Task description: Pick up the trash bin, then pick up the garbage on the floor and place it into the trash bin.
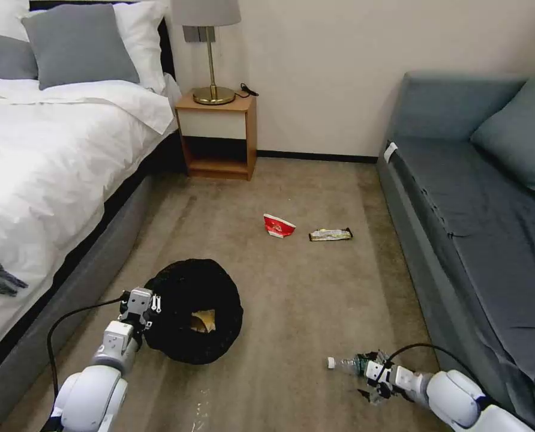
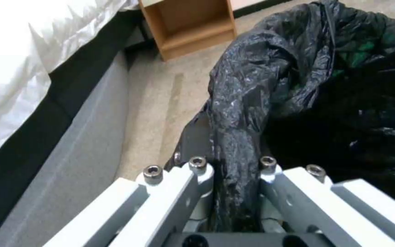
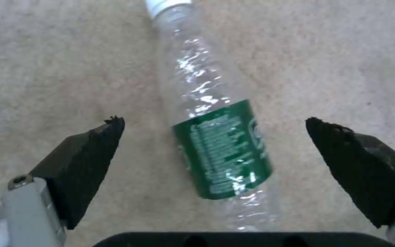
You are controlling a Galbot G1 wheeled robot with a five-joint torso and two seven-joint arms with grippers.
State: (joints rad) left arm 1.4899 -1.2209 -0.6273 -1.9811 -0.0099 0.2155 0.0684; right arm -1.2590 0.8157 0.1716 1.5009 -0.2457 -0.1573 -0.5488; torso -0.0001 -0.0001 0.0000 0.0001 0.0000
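A: Head view first. Trash bin sits low over the carpet between bed and sofa, black bag draped over it, something brown visible inside. Left gripper is at its rim on the bed side. Right gripper is low near the sofa, right at the bottle. Crushed red-and-white cup and pale yellowish wrapper lie side by side farther out, toward the nightstand.

B: Left wrist?

A: Left gripper is pinching a fold of the bin's black bag between its fingers. Bin's white base isn't visible, so can't tell if it's off the floor.

B: Right wrist?

A: Right gripper is spread wide, one pad on each side of the bottle, neither touching it. Bottle lies flat on the carpet, white cap pointing away, green label about level with the pad tips.

B: Step in hand?

A: Looks like grasping the bottle. Best to go lower until the pads straddle the labelled body, keep it centred, close gently since thin clear plastic can squash or roll out. Left should keep the bin opening steady.
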